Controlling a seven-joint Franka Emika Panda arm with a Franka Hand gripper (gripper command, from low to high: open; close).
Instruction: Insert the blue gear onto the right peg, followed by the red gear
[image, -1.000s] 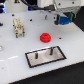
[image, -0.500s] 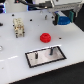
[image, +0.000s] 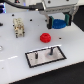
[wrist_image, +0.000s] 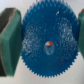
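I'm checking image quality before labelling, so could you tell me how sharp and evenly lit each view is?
Exterior view: soft and low-resolution, the two pegs barely resolved on the grey plate; the white table is bright. Wrist view: the blue gear fills the frame, slightly blurred, its teeth still readable.

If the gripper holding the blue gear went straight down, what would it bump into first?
Probably just the bare white table. The gripper holds the blue gear behind the red gear and plate, though depth is unclear.
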